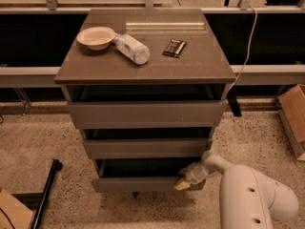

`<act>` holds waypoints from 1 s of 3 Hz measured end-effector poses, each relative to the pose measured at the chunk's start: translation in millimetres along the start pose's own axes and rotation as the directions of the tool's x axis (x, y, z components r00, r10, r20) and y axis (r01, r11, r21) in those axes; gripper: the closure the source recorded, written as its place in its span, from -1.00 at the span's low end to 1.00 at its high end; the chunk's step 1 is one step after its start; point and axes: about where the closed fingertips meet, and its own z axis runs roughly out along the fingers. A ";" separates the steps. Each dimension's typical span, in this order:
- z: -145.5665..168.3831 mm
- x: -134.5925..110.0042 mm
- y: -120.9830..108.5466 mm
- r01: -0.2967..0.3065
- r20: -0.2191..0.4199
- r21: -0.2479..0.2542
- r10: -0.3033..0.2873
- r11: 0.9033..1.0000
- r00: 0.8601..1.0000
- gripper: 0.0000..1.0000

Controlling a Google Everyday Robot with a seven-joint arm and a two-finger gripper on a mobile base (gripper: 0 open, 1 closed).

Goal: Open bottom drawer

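Observation:
The bottom drawer [143, 183] is the lowest of three grey-brown drawers in the cabinet, and its flat front panel stands out from the body with a dark gap above it. My gripper [187, 182] is at the right end of that panel, near its top edge, on a white arm that comes in from the lower right. A tan fingertip [181, 185] rests against the panel front.
On the cabinet top [200, 56] lie a cream bowl [96, 36], a plastic bottle on its side [132, 48] and a dark packet [174, 47]. A cardboard box [294, 118] stands at the right, another at the lower left [14, 213]. A black bar [47, 190] lies on the floor.

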 end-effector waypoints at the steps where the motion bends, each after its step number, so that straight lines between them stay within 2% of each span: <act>1: -0.1 -0.1 0.0 0.000 0.000 0.000 0.000 1.000 1.000 0.46; 2: 2.9 -0.1 2.2 0.000 0.000 -0.005 0.000 1.000 1.000 0.41; 3: 4.2 0.1 2.9 -0.002 0.000 -0.010 0.002 1.000 1.000 -0.06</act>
